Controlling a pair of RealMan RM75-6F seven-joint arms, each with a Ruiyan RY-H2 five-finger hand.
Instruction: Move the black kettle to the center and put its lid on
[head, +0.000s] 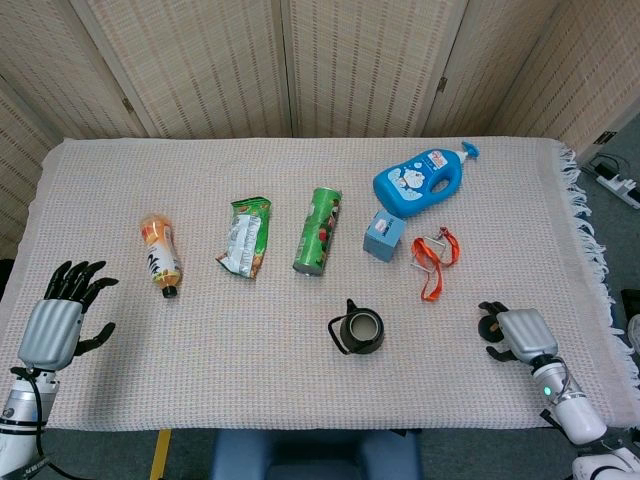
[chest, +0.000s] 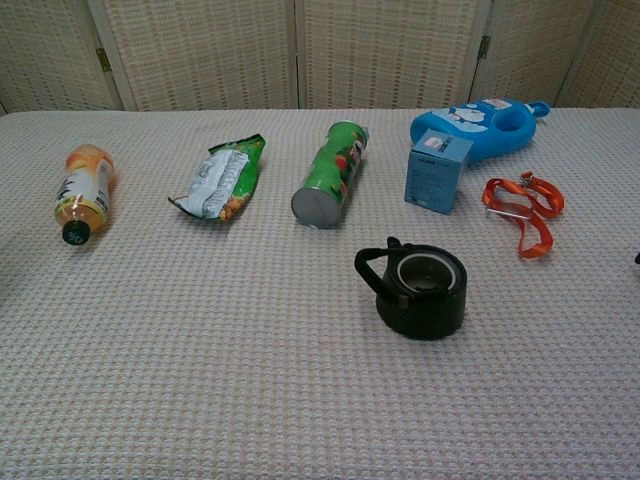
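Head view: black kettle (head: 358, 331) sits upright near the middle of the table (head: 300, 380), on the near side, mouth open, no lid on it. Right hand (head: 518, 333) rests at the near right edge, fingers curled around a small dark round object (head: 490, 326), possibly the lid, too small to confirm. Left hand (head: 58, 322) is at the near left edge, fingers spread, holding nothing. Far of the kettle, left to right: orange drink bottle (head: 160, 254) lying down, green snack bag (head: 245, 235), green chip can (head: 318, 230) on its side, small blue box (head: 384, 235), orange strap (head: 434, 258), blue detergent bottle (head: 425, 179).

Chest view: kettle (chest: 415, 290) right of centre, handle pointing left, interior visible. Chip can (chest: 331, 186) and blue box (chest: 438, 173) lie just beyond it, strap (chest: 524, 209) to the right. Hands not visible here, only a dark speck at the right edge.
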